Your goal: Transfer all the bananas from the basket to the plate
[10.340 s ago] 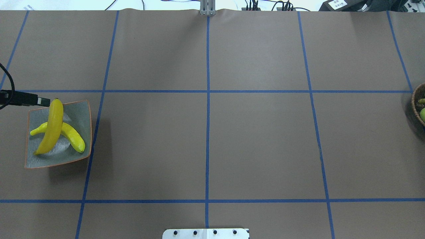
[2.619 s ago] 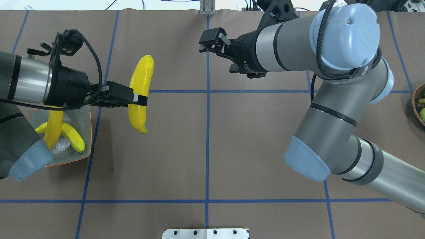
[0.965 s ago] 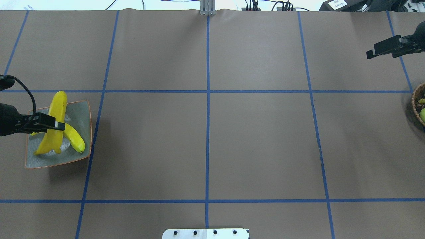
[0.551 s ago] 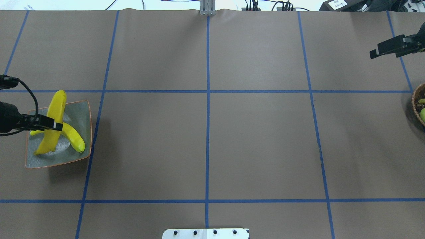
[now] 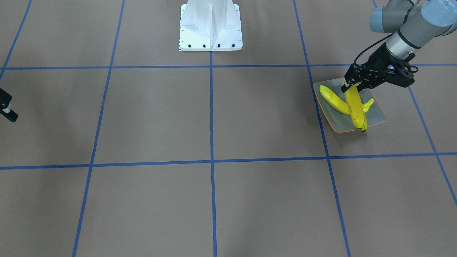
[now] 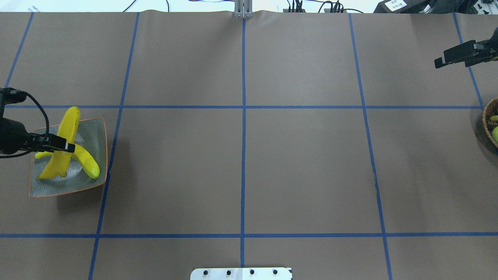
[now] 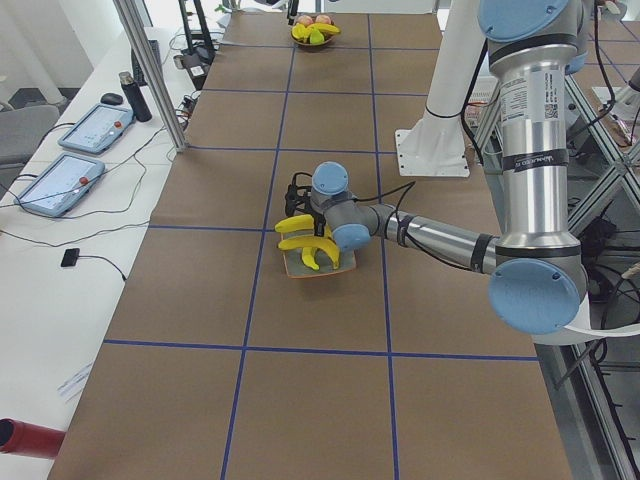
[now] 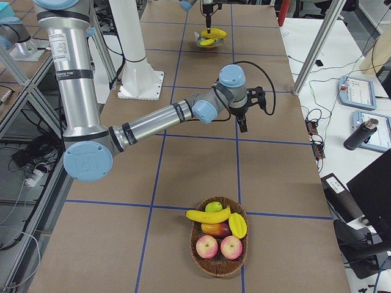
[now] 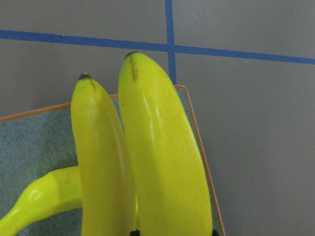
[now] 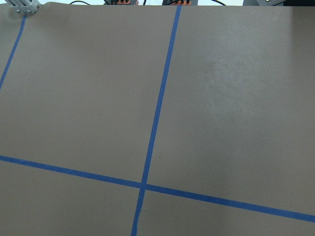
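The plate lies at the table's left end. My left gripper hangs over it, shut on a long yellow banana that slants down onto the plate, far tip past the rim. In the left wrist view this banana lies beside a second banana, with a third banana crossing beneath them. The basket sits at the right edge and holds one more banana. My right gripper hovers open and empty beyond the basket.
The basket also holds red apples, a green fruit and a yellow fruit. The robot's white base stands at the near middle edge. Blue tape lines divide the brown table cover.
The left arm carried the banana from mid-table to the plate, and in the last half second tilted it lower onto the others. The right arm withdrew to the far right.
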`<action>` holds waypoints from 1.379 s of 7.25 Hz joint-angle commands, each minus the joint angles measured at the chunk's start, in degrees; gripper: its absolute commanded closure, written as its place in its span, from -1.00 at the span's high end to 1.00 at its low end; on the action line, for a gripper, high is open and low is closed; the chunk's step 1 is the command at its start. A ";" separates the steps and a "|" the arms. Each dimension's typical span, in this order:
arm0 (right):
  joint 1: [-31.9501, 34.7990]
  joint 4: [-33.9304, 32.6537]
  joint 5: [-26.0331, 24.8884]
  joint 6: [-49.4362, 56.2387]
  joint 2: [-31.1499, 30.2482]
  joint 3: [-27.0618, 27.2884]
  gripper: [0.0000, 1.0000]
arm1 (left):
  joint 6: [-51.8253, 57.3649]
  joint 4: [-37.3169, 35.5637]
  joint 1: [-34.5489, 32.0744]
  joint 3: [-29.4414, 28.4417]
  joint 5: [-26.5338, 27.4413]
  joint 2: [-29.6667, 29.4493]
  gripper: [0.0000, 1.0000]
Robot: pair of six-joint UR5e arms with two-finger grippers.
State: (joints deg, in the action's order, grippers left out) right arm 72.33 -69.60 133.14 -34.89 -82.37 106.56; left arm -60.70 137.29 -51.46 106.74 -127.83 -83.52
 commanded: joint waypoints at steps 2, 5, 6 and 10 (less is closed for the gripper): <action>0.01 -0.10 -0.16 0.00 0.10 -0.03 1.00 | 2.16 -0.01 0.04 -0.39 3.03 -0.24 0.97; 0.27 -0.10 0.19 0.00 0.10 -0.03 1.00 | 2.34 -0.01 -0.05 0.13 2.32 -0.76 0.98; 0.62 -0.10 0.28 0.09 -0.07 -0.03 1.00 | 2.34 0.08 -0.22 0.48 2.15 -1.63 0.98; 4.65 -0.10 1.60 17.18 -3.49 -5.12 1.00 | 2.17 0.61 -0.31 1.37 2.41 -2.08 0.98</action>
State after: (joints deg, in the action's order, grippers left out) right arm 75.49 -69.70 134.21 -23.68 -84.51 103.18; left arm -58.46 137.78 -51.71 108.01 -125.50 -85.56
